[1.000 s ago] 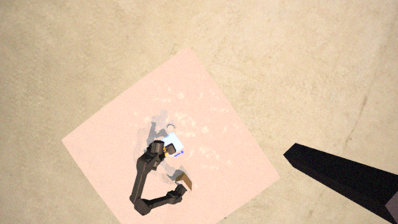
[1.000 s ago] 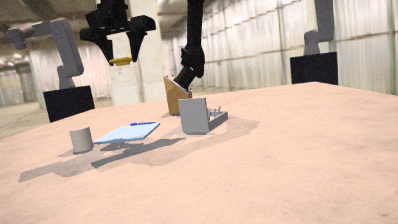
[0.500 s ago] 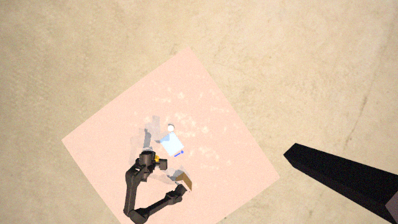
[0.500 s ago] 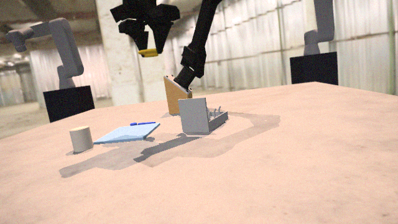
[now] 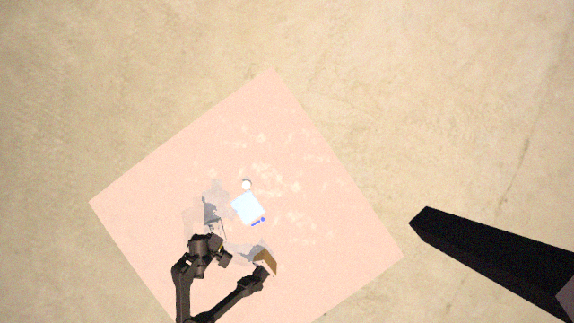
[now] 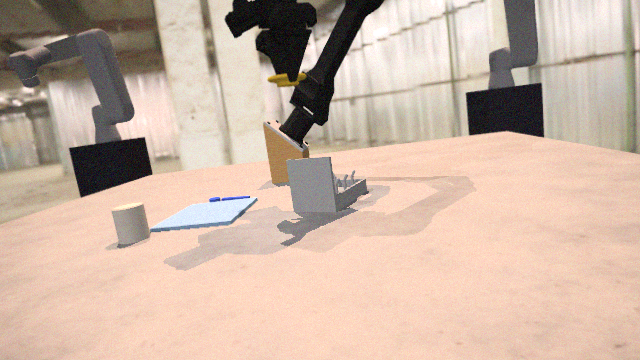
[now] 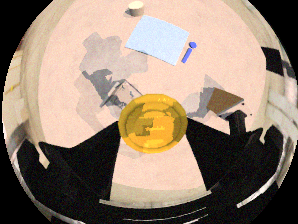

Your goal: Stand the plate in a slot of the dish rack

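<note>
Spreading across the whole scene is the pink table [image 6: 450, 260], and everything else is set on it or carried above it. High over it the black arm [image 6: 345, 45] is seen, bent at the elbow. Below, the grey dish rack [image 6: 325, 190] is standing on the table, its rails [image 6: 347, 179] showing bare, with no plate seen between them. Just behind it a brown block [image 6: 280, 155] is leaning. Off to one side a pale blue sheet [image 6: 205, 214] is lying flat, a blue pen [image 6: 230, 198] by its far edge and a small cream cylinder [image 6: 130, 223] near its corner. Smallest of all, the yellow plate [image 7: 153, 123] is clamped flat in the gripper [image 6: 286, 78], held up in the air, well above the rack.

So the pickup is judged done: the plate is off the table and gripped. What is left, by this reckoning, is the larger share: the plate is yet to be turned on edge, lowered between the rails, released, and the arm drawn away.
</note>
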Robot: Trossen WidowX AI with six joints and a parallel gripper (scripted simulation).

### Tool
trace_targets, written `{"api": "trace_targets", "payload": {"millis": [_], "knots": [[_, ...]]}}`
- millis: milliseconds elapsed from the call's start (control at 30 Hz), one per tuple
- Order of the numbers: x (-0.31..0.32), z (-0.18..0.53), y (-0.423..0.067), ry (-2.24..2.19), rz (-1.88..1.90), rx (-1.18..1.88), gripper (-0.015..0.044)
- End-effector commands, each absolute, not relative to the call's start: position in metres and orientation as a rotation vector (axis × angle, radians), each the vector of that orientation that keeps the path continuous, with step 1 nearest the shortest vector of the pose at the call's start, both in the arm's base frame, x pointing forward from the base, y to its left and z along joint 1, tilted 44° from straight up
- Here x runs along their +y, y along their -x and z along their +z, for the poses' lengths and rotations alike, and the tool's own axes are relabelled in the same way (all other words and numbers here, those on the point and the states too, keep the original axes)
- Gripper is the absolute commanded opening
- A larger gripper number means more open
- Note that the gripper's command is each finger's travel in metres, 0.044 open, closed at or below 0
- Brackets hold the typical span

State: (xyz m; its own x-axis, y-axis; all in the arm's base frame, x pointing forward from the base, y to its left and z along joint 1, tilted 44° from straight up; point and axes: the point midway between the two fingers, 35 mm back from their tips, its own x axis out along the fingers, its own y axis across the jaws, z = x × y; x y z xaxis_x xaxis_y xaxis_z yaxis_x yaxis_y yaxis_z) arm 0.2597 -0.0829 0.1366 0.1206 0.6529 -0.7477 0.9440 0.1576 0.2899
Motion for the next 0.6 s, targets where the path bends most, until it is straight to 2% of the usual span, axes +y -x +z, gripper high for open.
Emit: {"api": "trace_targets", "payload": {"millis": [0,567], "knots": [[-0.069,0.146,-0.252,-1.673,-0.552,1.607,0.0000],[-0.013,0.174,-0.210,-2.092,-1.091,1.530,0.0000]]}}
